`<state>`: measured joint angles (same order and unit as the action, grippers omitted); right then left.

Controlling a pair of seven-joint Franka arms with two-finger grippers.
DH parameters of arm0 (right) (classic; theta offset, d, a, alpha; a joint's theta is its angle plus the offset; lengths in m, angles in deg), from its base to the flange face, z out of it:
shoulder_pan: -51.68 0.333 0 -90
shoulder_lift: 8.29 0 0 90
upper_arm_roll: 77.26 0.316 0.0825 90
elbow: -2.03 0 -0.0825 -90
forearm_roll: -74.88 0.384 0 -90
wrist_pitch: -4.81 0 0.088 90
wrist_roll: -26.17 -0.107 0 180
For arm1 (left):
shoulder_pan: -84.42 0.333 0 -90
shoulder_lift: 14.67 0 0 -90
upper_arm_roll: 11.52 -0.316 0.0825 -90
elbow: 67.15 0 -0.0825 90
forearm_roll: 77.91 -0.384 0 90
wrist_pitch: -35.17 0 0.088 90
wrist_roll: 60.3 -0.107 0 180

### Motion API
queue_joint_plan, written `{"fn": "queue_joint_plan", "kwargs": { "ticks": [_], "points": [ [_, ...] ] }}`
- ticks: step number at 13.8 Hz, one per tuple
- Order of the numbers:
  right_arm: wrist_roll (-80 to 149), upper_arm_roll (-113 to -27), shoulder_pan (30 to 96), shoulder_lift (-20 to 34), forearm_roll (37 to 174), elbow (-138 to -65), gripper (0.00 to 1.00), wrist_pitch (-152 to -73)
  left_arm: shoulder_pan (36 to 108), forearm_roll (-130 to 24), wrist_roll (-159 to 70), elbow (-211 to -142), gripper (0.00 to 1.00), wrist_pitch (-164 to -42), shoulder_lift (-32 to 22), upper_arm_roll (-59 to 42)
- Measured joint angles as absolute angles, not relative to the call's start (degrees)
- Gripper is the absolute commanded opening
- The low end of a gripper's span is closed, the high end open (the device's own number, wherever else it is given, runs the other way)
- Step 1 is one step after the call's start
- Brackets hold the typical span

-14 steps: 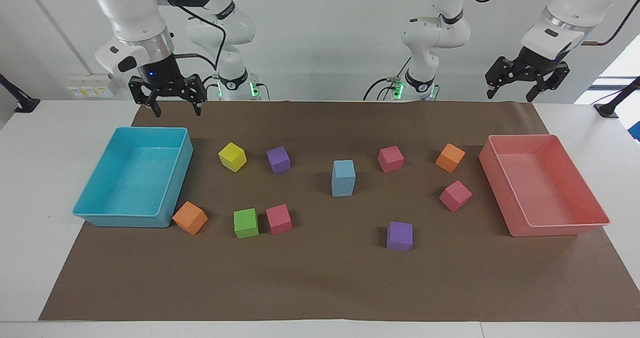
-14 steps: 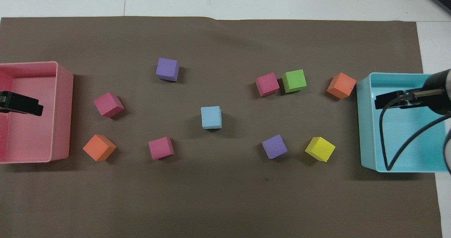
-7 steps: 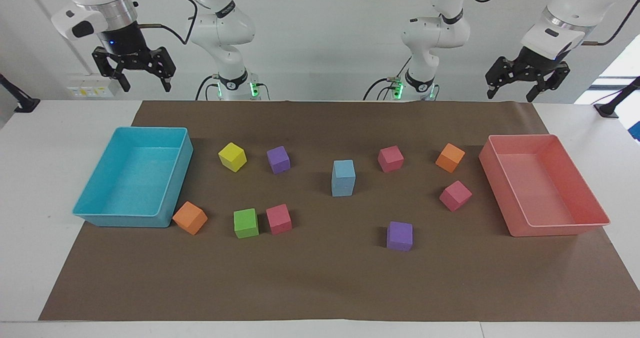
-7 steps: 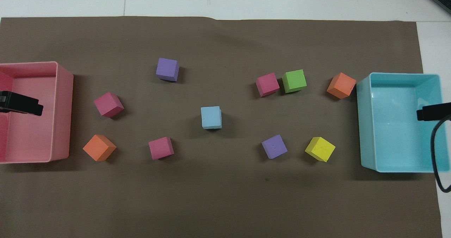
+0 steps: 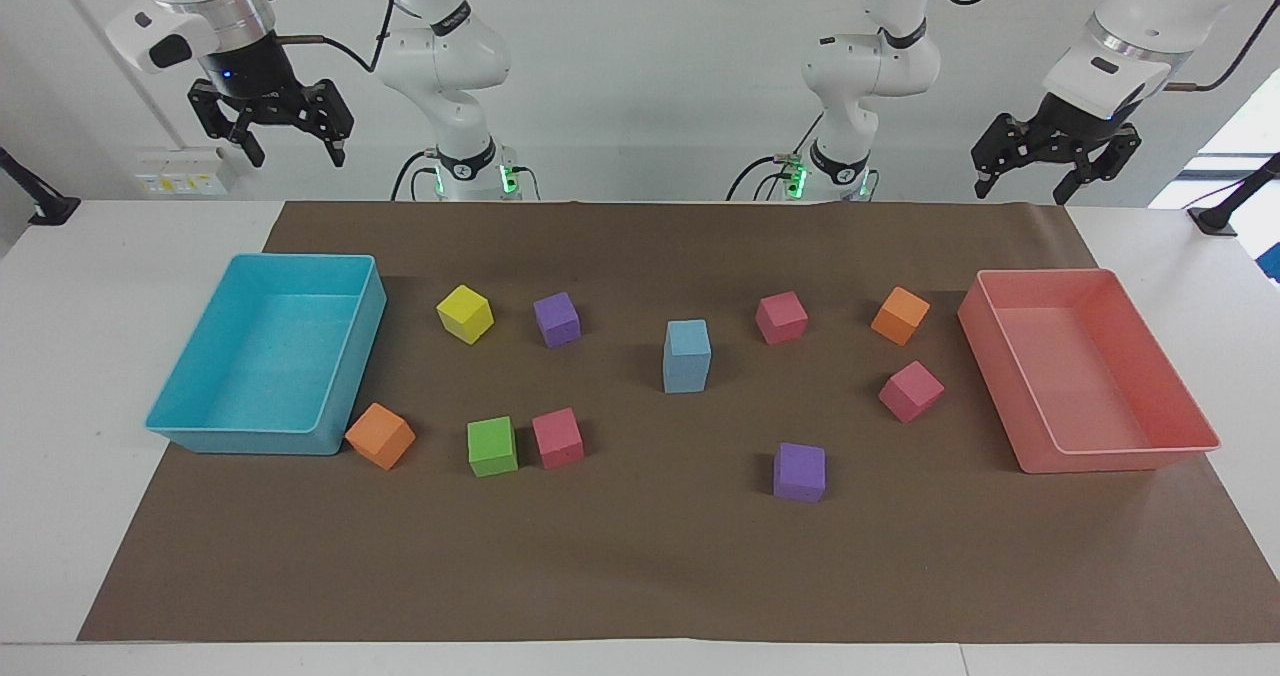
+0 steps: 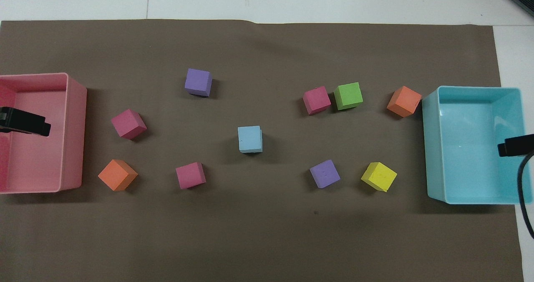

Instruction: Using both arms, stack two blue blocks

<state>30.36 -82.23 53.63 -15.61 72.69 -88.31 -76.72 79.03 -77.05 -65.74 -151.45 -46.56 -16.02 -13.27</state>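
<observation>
Foam is what the blue blocks look to be, so I judge them light, slightly yielding and matte enough not to slip; a gentle pinch on two opposite flat side faces, near mid-height, should carry one without crushing it.

Going across the facing view from its left edge: the right hand (image 5: pixel 284 140) hangs high above the right arm's end of the table, over the turquoise tray (image 5: pixel 176 404), fingers spread and holding nothing. Beside the tray, close against its corner, sits an orange cube (image 5: pixel 380 435). Next come a yellow cube (image 5: pixel 465 313), a green cube (image 5: pixel 492 446) just beside a pink cube (image 5: pixel 558 438), and a purple cube (image 5: pixel 557 318).

At the middle of the brown paper stand the blue blocks (image 5: pixel 687 355), one already on top of the other, the upper one sitting nearly square with only a slight offset visible from above. Neither hand touches them. By my reading the stack is done; any further handling would need care, since a light top cube could be nudged off by a sideways brush.

Further along lie four more cubes I leave unnamed, then the pink tray (image 5: pixel 1190 426). The left hand (image 5: pixel 1052 161) hangs over the left arm's end, above that tray, fingers spread and empty.
</observation>
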Motion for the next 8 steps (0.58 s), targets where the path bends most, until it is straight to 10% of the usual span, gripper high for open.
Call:
{"fn": "queue_joint_plan", "kwargs": {
  "ticks": [8],
  "points": [
    [30.4, -82.2, 53.8, -15.2, 72.7, -88.1, 1.0, -77.7, 79.2, -77.1, -65.7, -151.4, 1.0, -46.7, -16.0, -13.3]
  ]
}}
